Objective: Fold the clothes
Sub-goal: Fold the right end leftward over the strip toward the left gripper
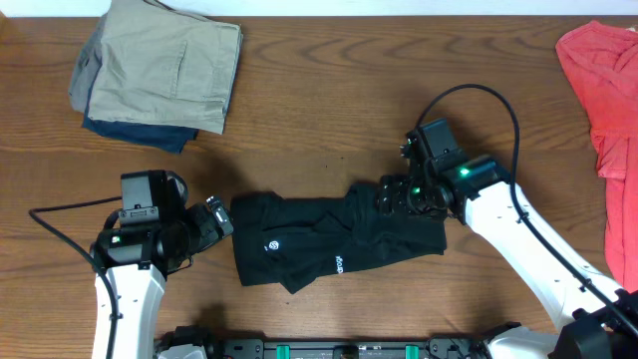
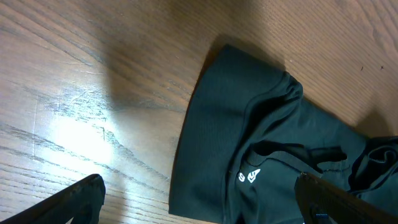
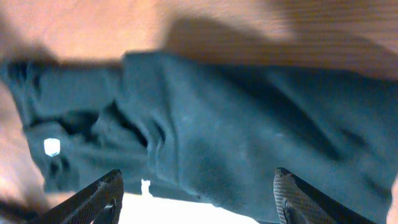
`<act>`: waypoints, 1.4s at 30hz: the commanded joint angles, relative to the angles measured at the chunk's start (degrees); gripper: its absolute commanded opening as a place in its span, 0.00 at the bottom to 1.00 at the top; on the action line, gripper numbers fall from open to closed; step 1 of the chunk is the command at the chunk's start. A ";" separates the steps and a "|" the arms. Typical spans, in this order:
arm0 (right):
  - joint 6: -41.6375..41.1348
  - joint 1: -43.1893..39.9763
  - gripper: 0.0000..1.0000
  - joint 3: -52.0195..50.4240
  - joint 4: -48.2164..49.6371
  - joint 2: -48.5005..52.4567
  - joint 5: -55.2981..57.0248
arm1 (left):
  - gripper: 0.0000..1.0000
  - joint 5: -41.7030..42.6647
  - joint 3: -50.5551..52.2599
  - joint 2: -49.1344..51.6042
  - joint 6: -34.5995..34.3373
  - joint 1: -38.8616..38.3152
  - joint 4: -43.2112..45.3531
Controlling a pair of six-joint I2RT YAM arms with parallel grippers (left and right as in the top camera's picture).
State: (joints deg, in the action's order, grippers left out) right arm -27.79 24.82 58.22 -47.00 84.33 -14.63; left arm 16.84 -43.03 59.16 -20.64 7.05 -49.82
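The clothes, a black T-shirt [image 1: 329, 239], lie bunched in a rough band across the table's middle, with small white lettering [image 1: 339, 265] facing up. My left gripper [image 1: 217, 217] stands open just off the shirt's left edge. In the left wrist view its fingers [image 2: 74, 200] straddle that edge of the shirt [image 2: 249, 124], gripping nothing. My right gripper [image 1: 394, 194] is over the shirt's right part, near the upper edge. The right wrist view shows it [image 3: 199, 199] open, fingers [image 3: 305, 199] wide apart above the dark fabric [image 3: 236, 112], not pinching it.
A folded stack of khaki clothing [image 1: 159, 70] on a navy piece [image 1: 150, 135] sits at the back left. A red garment [image 1: 608, 90] lies along the right edge. A black cable [image 1: 60, 234] trails from the left arm.
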 commanded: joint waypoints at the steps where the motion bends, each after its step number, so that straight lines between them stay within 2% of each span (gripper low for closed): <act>1: 9.77 3.82 0.76 1.11 -0.55 0.04 -0.15 | 0.98 0.68 -0.33 0.33 1.11 0.26 -0.04; 9: 9.79 14.03 0.76 1.09 -1.64 2.32 14.86 | 0.98 0.68 -0.33 0.33 1.11 0.26 -0.50; 19: 12.20 21.62 0.77 1.11 -1.03 14.69 20.83 | 0.98 0.68 -0.33 0.33 1.11 0.26 -0.48; 25: 11.43 23.69 0.77 1.11 -0.92 16.92 20.92 | 0.98 0.68 -0.33 0.33 1.11 0.26 -0.44; 27: 10.16 23.58 0.72 1.38 -1.05 16.92 21.86 | 0.98 0.66 -0.33 0.33 1.14 0.26 -0.44; 35: 9.40 22.97 0.42 3.67 -2.51 16.92 23.23 | 0.98 0.46 -0.33 0.33 1.14 0.26 -0.44; 39: 9.40 22.97 0.40 5.14 -3.17 16.92 23.47 | 0.98 0.46 -0.33 0.33 1.14 0.26 -0.44; 42: 9.40 22.91 0.31 5.55 -3.32 16.92 23.45 | 0.98 0.46 -0.33 0.33 1.14 0.26 -0.46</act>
State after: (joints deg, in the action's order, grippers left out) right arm -17.96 47.77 62.37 -50.17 100.88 8.01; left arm 16.80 -43.03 59.16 -20.51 7.05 -50.11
